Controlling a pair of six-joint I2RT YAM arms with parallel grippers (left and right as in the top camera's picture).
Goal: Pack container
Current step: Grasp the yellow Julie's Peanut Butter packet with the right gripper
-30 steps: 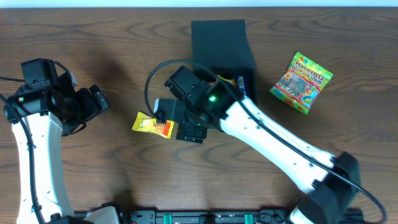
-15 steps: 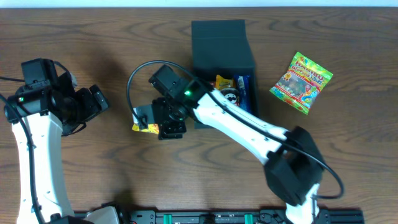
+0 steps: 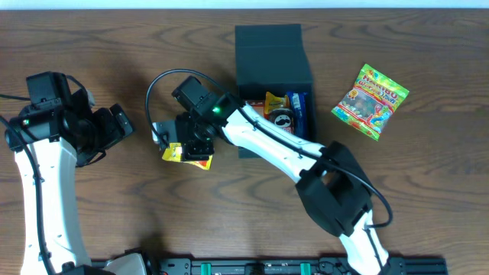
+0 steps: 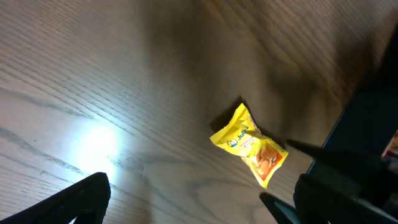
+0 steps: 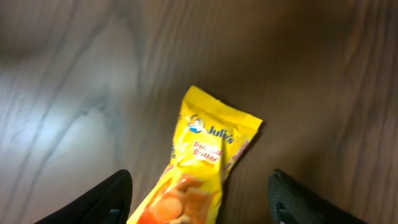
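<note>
- The container, a dark teal-green square box, stood on the wooden desk near its far edge, with the flap lid thrown back on the far side and the mouth open toward me.
- Inside the container I could see a few snacks packed together: a yellow-orange packet, a piece with a moustached face on it and a blue packet.
- A yellow Julie's snack packet lay flat on the desk just to the left of the container, apart from its wall.
- My right end effector hung directly over that packet, left of the container, with its jaws parted and one finger on each side of the wrapper; neither finger touched it, so nothing was held.
- From above, my right arm reached across the container's near left corner.
- My left end effector was well to the left of the container, above bare desk, jaws spread wide and holding nothing.
- A green gummy-candy bag lay on the desk to the right of the container, clear of it and tilted.
</note>
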